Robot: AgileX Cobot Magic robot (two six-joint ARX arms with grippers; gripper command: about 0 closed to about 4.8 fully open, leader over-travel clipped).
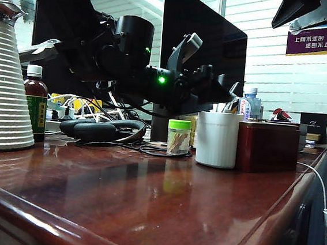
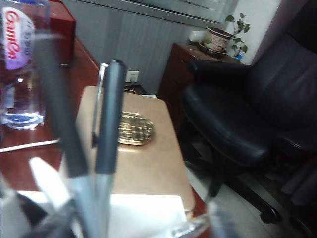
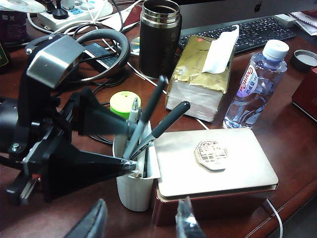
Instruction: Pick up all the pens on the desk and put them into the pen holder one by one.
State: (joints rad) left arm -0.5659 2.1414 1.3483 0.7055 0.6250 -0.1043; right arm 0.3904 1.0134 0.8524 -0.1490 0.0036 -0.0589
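Your left gripper (image 3: 131, 148) hovers over the pen holder (image 3: 132, 188) on the bench (image 1: 144, 202), fingers released around three standing pens (image 3: 148, 119); right gripper (image 3: 141, 223) fingers parted, empty

Counted on the glossy reddish-brown wooden desk (image 1: 143, 207):

- Three slim pens (image 3: 148, 111), all standing in the cup.
- One white ribbed cylindrical pen holder (image 3: 133, 188).
- One dark red box with a pale gold lid (image 3: 213, 163).
- One clear plastic water bottle (image 3: 255, 84).
- One green-lidded clear jar (image 1: 178, 136).
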